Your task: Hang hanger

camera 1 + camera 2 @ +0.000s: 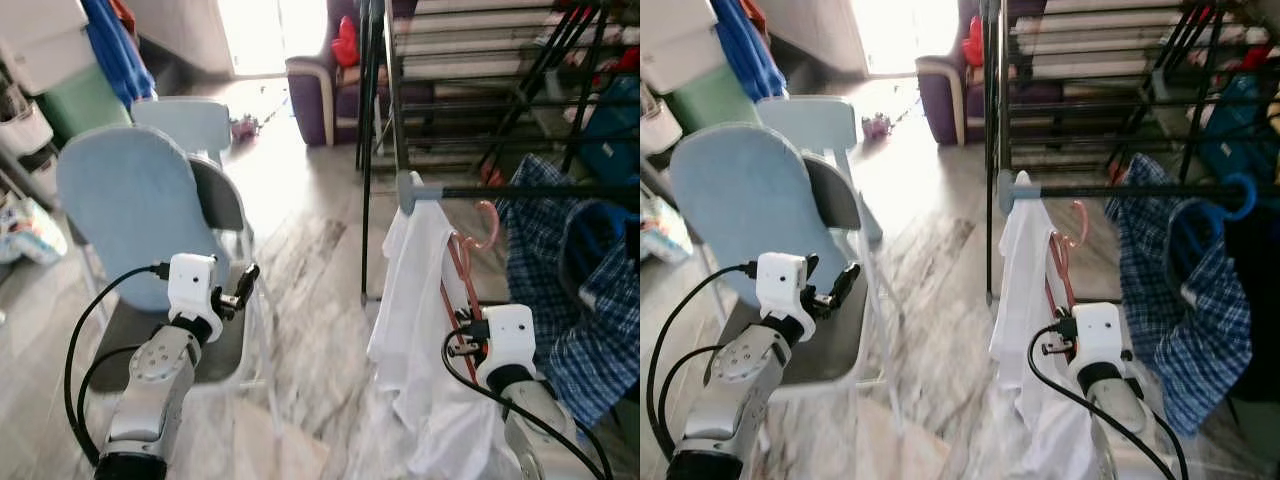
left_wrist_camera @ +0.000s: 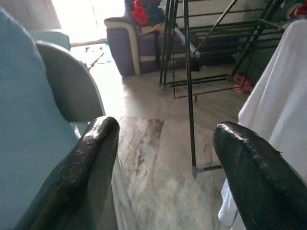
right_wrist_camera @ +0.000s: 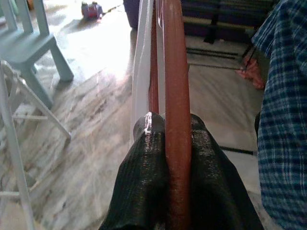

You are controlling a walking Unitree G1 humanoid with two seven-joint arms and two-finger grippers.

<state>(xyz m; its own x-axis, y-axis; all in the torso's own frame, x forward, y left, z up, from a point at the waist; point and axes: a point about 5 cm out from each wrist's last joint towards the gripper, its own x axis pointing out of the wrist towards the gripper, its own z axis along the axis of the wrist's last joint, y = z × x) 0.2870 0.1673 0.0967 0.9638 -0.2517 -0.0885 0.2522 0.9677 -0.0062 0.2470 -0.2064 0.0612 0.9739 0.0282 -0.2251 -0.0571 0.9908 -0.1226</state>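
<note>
The white shirt draped from a pink hanger just below the drying rack rail, hook uppermost, long axis near vertical. The right end effector clamped the hanger's bar; the left end effector hovered apart beside the blue chair.

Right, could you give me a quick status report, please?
Right gripper shut on pink hanger carrying white shirt. Hook below the rack rail, not on it. Left gripper open, idle by chair. Plaid shirt hangs close alongside.

left gripper raised, fingers apart; right gripper clamped
</note>
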